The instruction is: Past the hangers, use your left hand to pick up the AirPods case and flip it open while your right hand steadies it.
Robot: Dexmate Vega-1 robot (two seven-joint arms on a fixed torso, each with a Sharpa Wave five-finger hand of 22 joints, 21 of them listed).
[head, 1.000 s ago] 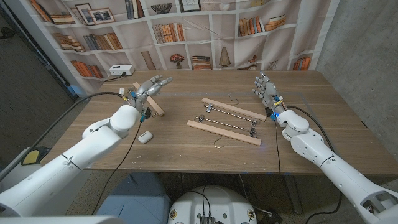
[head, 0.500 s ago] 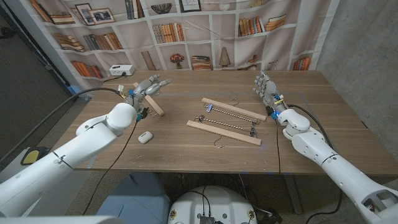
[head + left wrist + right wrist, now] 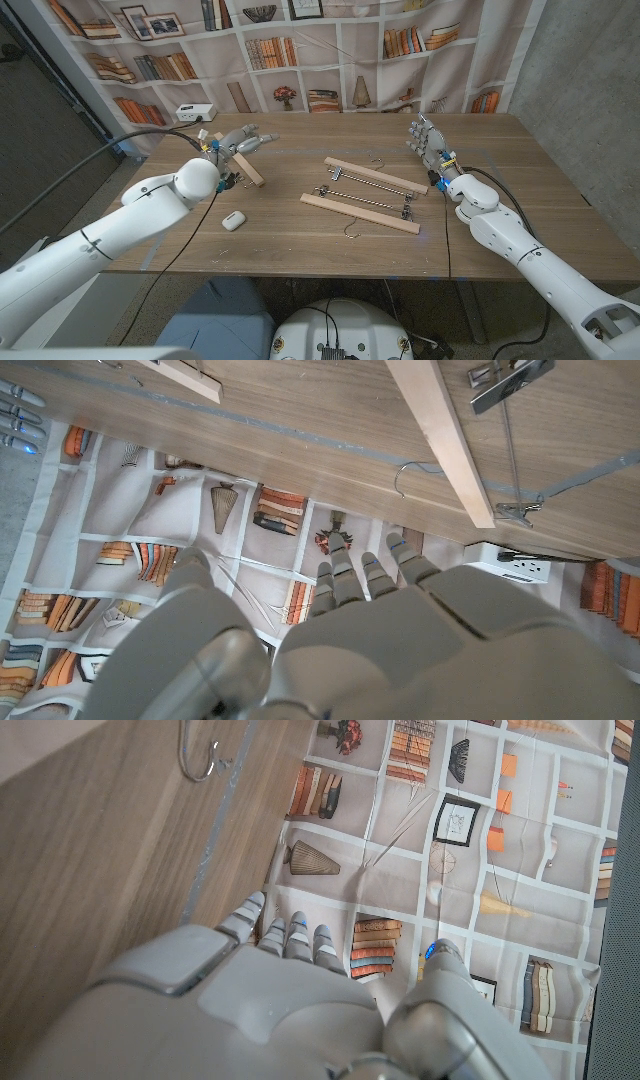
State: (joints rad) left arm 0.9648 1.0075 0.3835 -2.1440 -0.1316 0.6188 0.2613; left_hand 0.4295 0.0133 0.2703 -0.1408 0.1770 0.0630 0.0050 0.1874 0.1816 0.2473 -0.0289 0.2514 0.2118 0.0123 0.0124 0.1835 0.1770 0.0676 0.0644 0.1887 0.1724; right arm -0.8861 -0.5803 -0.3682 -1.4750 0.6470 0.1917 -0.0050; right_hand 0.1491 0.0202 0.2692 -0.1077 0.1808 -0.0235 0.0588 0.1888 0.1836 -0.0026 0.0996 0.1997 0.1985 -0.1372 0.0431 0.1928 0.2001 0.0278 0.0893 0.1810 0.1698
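Note:
The white AirPods case [image 3: 233, 221] lies on the wooden table [image 3: 300, 245] near its front left, closed as far as I can tell. My left hand [image 3: 242, 142] hovers well behind the case, above the table's back left, fingers spread and holding nothing. The same left hand [image 3: 340, 620] reaches toward the bookshelf backdrop in the left wrist view. My right hand [image 3: 425, 140] points level toward the backdrop at the table's right, fingers apart and empty, also seen from behind as the right hand [image 3: 270, 990]. Two wooden clip hangers [image 3: 365, 195] lie in the middle, between the hands.
A short wooden hanger piece [image 3: 248, 170] lies under my left hand, and the wooden hanger bar [image 3: 440, 440] crosses the left wrist view. A white power strip [image 3: 194, 112] sits at the back left edge. A bookshelf-print curtain [image 3: 330, 50] hangs behind the table.
My left arm has swung outward and its hand has drifted slightly right and back. The right arm, the case and the hangers have stayed put.

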